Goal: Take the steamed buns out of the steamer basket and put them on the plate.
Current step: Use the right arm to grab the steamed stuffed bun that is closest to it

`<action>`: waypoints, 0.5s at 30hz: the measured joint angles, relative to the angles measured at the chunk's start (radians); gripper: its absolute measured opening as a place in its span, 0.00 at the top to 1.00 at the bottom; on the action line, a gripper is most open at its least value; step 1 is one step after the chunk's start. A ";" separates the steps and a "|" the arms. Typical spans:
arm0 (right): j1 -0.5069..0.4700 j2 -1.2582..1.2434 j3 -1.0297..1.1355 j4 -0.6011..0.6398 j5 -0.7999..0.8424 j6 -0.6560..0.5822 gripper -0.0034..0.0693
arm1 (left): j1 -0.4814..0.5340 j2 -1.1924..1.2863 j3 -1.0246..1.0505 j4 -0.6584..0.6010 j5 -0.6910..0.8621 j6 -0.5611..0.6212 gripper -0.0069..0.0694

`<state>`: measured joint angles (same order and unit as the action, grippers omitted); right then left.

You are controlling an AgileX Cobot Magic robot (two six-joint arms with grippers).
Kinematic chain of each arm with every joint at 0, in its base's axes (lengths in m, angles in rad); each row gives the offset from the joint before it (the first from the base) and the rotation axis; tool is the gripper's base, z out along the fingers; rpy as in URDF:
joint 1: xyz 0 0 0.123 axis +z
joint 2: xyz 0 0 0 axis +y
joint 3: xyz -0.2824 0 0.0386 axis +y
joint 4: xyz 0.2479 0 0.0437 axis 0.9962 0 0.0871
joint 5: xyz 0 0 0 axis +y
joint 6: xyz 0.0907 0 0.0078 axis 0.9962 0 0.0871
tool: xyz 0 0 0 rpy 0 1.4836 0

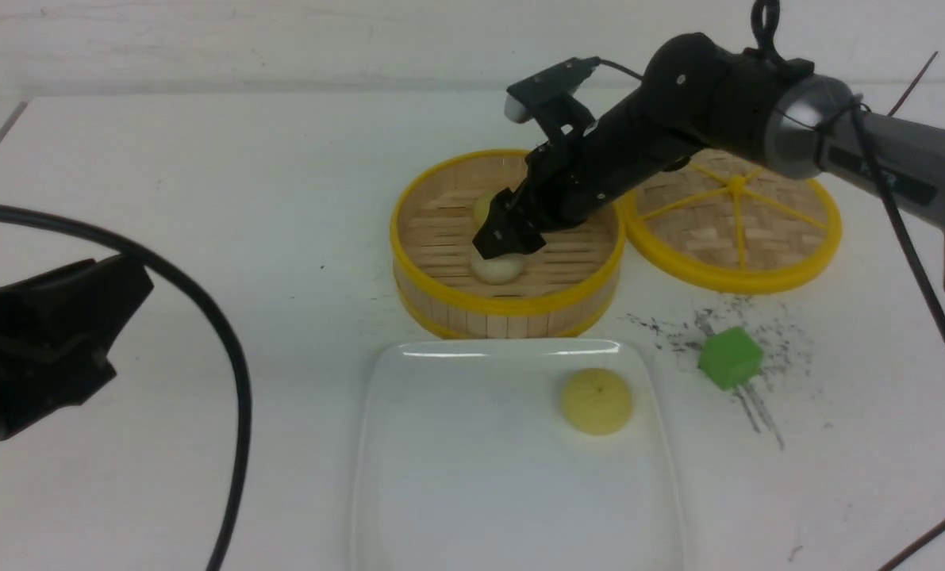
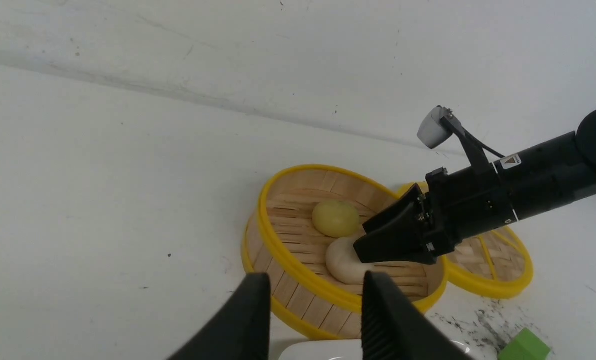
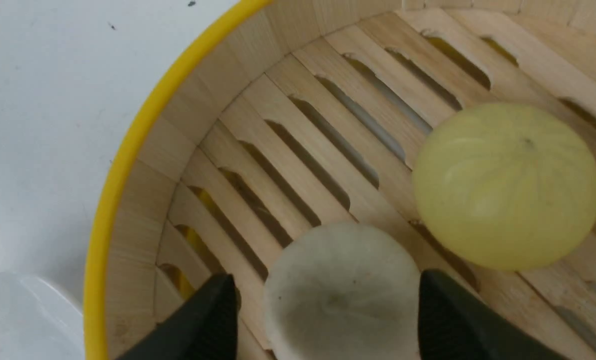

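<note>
the right hand (image 1: pixel 505 244) reaches down into the steamer basket (image 1: pixel 456 313), its fingers spread wide on either side of the off-white bun (image 3: pixel 343 290). one finger sits right at the bun's edge and the other shows a thin gap, so the bun is not clamped. just beyond it, a pale yellow-green bun (image 2: pixel 335 218) rests on the slatted floor. the 3rd bun (image 1: pixel 597 400), also yellow-green, lies on the white plate (image 1: pixel 456 492), which sits just in front of the basket. the left hand (image 2: pixel 315 305) hangs at the robot's left above the surface (image 1: pixel 202 198), fingers parted with nothing between them. the woven lid (image 1: pixel 734 222) lies flat beside the basket on the right, with a green cube (image 1: pixel 730 357) in front of it.
</note>
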<state>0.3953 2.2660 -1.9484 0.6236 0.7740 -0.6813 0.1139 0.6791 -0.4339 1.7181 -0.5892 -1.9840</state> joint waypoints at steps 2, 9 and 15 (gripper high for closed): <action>0.000 0.002 0.000 0.000 -0.002 -0.002 0.30 | 0.000 0.000 0.000 0.000 0.000 0.000 0.53; 0.001 0.025 0.000 0.004 -0.008 -0.002 0.35 | 0.000 0.000 0.000 0.000 0.000 0.000 0.53; 0.001 0.037 -0.001 0.003 -0.017 -0.002 0.77 | 0.000 0.000 0.000 0.000 0.000 0.000 0.53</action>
<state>0.3963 2.3034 -1.9496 0.6268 0.7568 -0.6837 0.1139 0.6791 -0.4339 1.7181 -0.5892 -1.9840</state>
